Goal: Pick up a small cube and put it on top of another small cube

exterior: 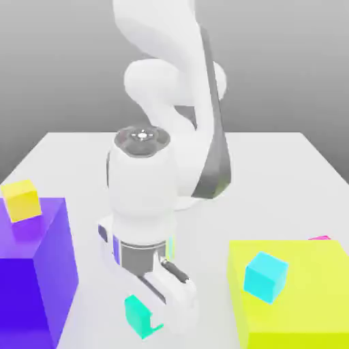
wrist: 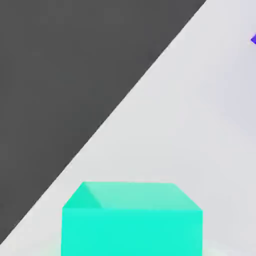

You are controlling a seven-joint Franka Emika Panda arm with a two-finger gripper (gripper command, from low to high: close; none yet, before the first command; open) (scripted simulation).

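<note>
Nearest to me, my claw (exterior: 151, 315) is closed on the small teal cube (exterior: 138, 315), low over the pale tabletop (exterior: 75, 153) at the front of the exterior view. In the hand view the teal cube (wrist: 132, 220) sits right under the camera, its top face and one side showing, with the tabletop (wrist: 200, 125) running off to a dark edge behind it.

My worry from here is the grip. I judge the cube is pinched near one side, so a quick lift or swing could let it twist or slip out. The arm's own bulk also blocks much of my sight of the claw, so I could misjudge the height when lowering.

A little further back, on the exterior view's right, a small sky-blue cube (exterior: 266, 275) rests on a big yellow-green block (exterior: 300, 320), with a sliver of a pink thing (exterior: 320, 238) just behind that block. If that cube is my target, a placement off centre would tip the teal one off, or nudge the blue one along the block.

On the exterior view's left, a small yellow cube (exterior: 22, 200) sits on a big purple block (exterior: 31, 272).

I see no containers here, just blocks and cubes.
</note>
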